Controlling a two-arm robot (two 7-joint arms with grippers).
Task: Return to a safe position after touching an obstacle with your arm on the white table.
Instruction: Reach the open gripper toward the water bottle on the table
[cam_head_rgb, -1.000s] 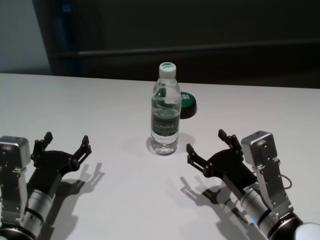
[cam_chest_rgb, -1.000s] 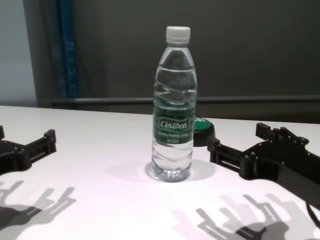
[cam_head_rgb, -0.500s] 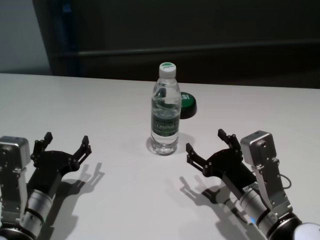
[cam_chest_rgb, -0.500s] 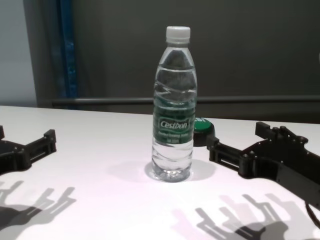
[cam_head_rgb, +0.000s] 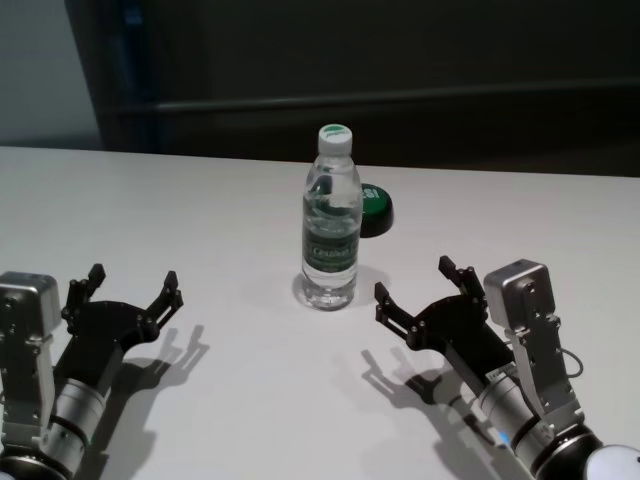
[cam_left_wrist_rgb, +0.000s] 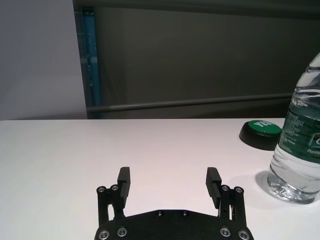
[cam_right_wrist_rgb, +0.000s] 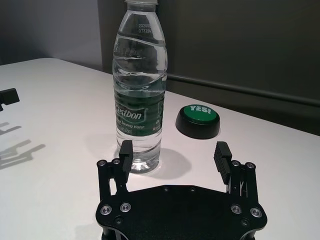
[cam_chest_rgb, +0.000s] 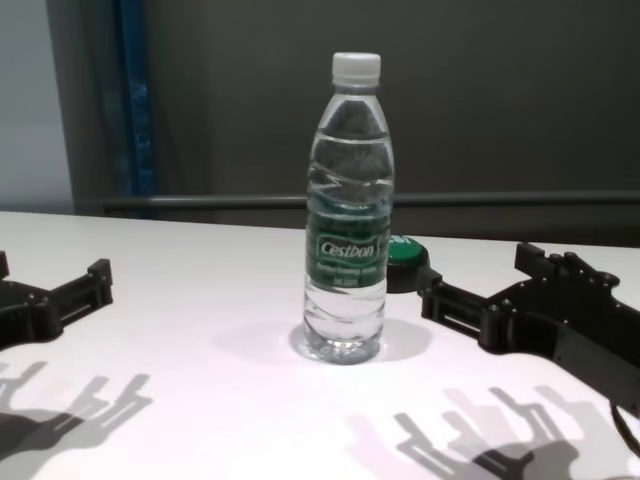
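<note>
the water bottle (cam_head_rgb: 331, 219) stands upright near the middle of the white table (cam_head_rgb: 200, 200), white cap on, green cestbon label around its waist, clear water above and below it. nothing is touching it. just behind it, on its right side, sits a low black puck with a green top (cam_head_rgb: 374, 209); the right wrist view shows "yes!" printed on it, and there's a clear gap between puck and bottle.

the right gripper (cam_head_rgb: 425, 287) is the closer tool. it hovers low over the table, nearer the robot than the bottle and off to its right, fingers spread wide with nothing between them. its inner finger (cam_chest_rgb: 450, 305) points toward the bottle's base but stops short, with a strip of bare table between tip and plastic. from the right wrist view the bottle lines up just past one finger (cam_right_wrist_rgb: 124, 152), not inside the gap.

the left gripper (cam_head_rgb: 130, 290) is well away on the other side, also low over the table and also spread open, holding nothing. from its wrist camera the bottle only shows at the edge, well apart from the fingers (cam_left_wrist_rgb: 123, 181).

both grippers throw finger-shaped shadows on the tabletop beneath them. behind the table's far edge there's a dark wall with a horizontal rail (cam_chest_rgb: 500, 199).
</note>
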